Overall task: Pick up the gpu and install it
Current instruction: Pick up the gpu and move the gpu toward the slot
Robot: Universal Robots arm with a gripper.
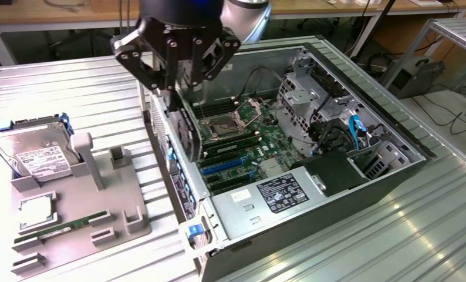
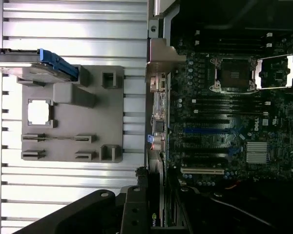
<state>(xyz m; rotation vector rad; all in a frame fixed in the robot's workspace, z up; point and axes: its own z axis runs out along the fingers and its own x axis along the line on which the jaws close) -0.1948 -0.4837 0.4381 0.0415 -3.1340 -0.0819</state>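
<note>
My gripper [image 1: 176,82] hangs over the rear wall of the open computer case [image 1: 374,111], shut on the gpu [image 1: 186,126]. The gpu is a thin black card held on edge, hanging down from the fingers just inside that wall, above the motherboard [image 1: 256,153]. Its lower edge is near the blue expansion slots [image 1: 221,167]; I cannot tell whether it touches them. In the wrist view the gpu [image 2: 157,170] appears edge-on between the gripper [image 2: 154,200] fingers, its silver end bracket [image 2: 162,54] farthest from them, beside the slots [image 2: 210,130].
A grey parts holder [image 1: 120,205] sits on the ribbed metal table at the exterior view's left, carrying a silver hard drive [image 1: 33,153], a processor chip [image 1: 36,210] and a green memory stick [image 1: 61,229]. Cables and drive cages crowd the case's far side.
</note>
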